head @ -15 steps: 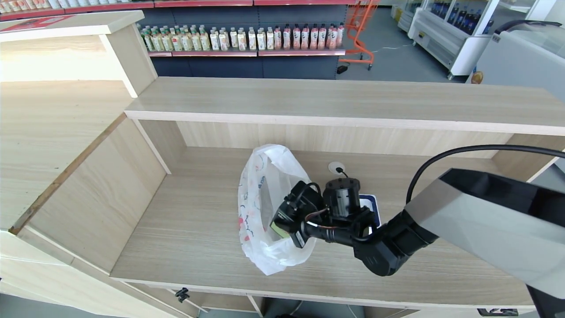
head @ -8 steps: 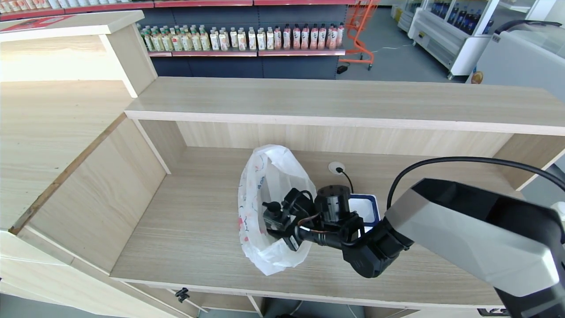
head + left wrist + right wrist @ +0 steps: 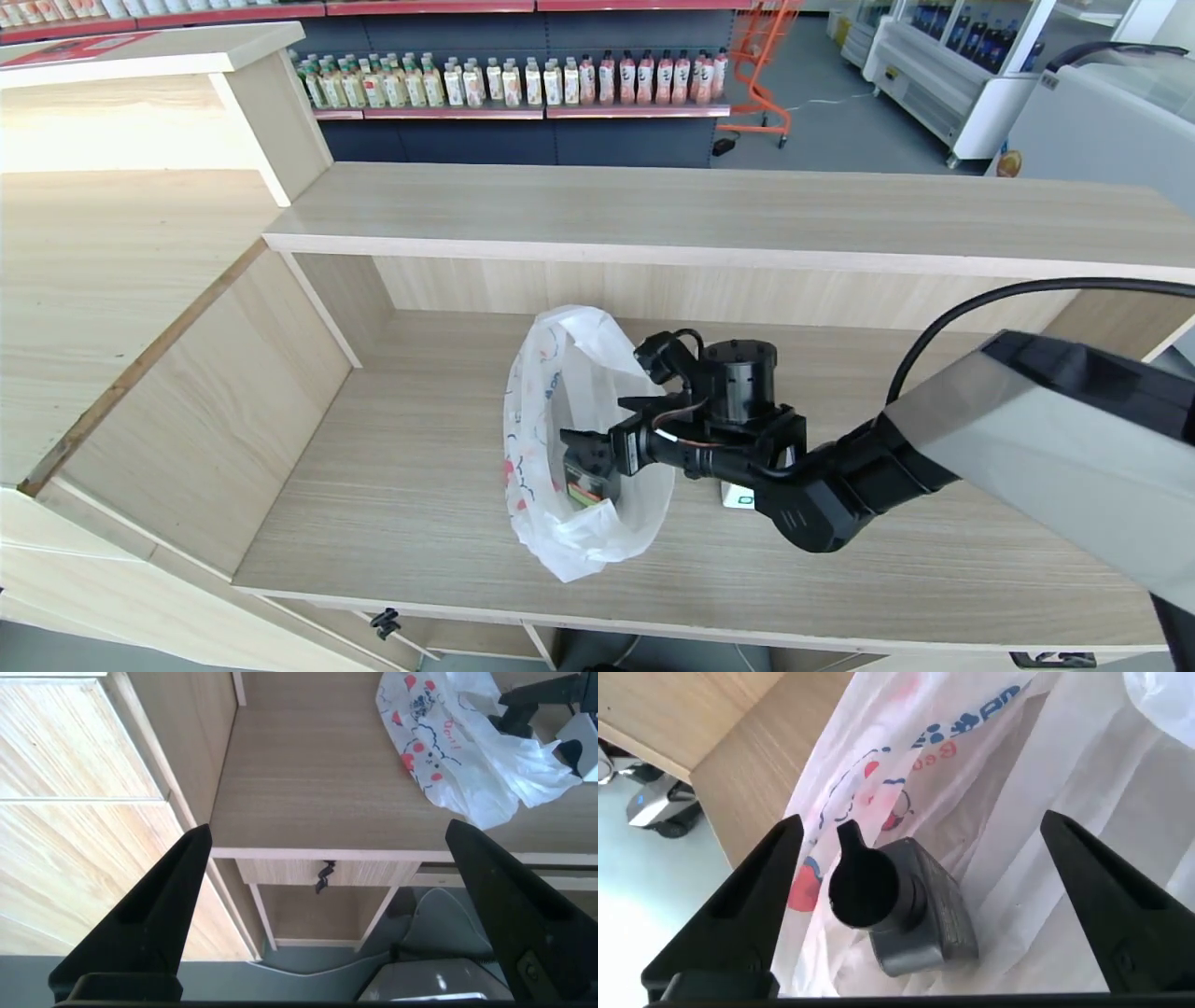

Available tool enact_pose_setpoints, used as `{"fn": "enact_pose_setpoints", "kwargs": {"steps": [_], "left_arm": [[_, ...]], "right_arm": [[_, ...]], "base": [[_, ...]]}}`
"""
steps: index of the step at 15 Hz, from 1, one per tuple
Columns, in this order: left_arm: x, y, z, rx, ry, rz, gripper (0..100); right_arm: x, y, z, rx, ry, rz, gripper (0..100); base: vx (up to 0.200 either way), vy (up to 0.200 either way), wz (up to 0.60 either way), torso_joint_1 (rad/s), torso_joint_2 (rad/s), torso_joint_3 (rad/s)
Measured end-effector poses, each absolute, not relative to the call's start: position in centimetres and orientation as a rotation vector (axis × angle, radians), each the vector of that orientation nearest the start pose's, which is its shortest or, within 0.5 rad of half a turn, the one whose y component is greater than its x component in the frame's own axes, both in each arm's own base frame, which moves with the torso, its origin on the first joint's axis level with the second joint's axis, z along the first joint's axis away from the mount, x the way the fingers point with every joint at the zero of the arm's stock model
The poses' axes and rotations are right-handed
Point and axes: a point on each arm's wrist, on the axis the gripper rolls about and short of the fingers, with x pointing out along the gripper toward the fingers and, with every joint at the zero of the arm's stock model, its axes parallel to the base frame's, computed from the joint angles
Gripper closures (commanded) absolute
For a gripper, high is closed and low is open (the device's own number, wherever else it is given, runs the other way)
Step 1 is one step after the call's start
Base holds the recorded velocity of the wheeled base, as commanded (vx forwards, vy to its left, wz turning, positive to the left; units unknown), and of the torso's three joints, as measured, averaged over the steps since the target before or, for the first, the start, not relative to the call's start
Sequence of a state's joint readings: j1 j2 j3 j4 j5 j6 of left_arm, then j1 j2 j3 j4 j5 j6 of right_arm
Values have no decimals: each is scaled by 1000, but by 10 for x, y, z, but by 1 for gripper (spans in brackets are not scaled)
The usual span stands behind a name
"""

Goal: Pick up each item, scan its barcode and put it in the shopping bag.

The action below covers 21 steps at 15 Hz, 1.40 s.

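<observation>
R gripper (image 3: 581, 448) spread wide, holding nothing, at mouth of shopping bag (image 3: 537, 439); item (image 3: 915, 910), grey pack w/ black cap, lies loose inside bag, clear of both fingers; L gripper (image 3: 327, 835) wide open too, empty, off counter (image 3: 318, 784) edge. Risk, prob.: a finger snags the thin film on withdrawal, drags bag over, item spills. Bag has blue lettering and red prints; item label too small to read.

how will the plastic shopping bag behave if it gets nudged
Probably floppy: the shopping bag is thin, crumpled film and should cave in rather than slide. The item lying inside likely weighs its base down somewhat.
</observation>
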<state>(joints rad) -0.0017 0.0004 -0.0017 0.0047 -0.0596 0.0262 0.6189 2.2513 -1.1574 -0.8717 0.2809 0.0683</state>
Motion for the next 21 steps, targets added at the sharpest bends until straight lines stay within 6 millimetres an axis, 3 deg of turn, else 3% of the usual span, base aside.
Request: {"fn": "enact_pose_setpoints", "kwargs": {"steps": [4, 7, 9, 11, 13, 18, 21], "left_arm": [[-23, -1, 75, 26, 3, -61, 0], [-23, -1, 75, 26, 3, -61, 0], [-23, -1, 75, 26, 3, -61, 0], [-23, -1, 76, 27, 2, -61, 0], [-23, -1, 75, 26, 3, -60, 0], [-23, -1, 76, 26, 2, -61, 0], [-23, -1, 75, 28, 3, -61, 0]], "right_arm": [[324, 210, 135, 155, 315, 809, 0], [284, 167, 181, 192, 347, 751, 0], [251, 126, 203, 162, 411, 660, 0], [219, 76, 206, 88, 483, 452, 0], [198, 51, 207, 75, 463, 333, 0], [168, 28, 203, 90, 434, 246, 0], [162, 26, 202, 91, 426, 241, 0]], "base": [[0, 0, 0, 0, 0, 0], [0, 0, 0, 0, 0, 0], [0, 0, 0, 0, 0, 0], [0, 0, 0, 0, 0, 0], [0, 0, 0, 0, 0, 0], [0, 0, 0, 0, 0, 0], [-200, 0, 0, 4, 7, 2]]}}
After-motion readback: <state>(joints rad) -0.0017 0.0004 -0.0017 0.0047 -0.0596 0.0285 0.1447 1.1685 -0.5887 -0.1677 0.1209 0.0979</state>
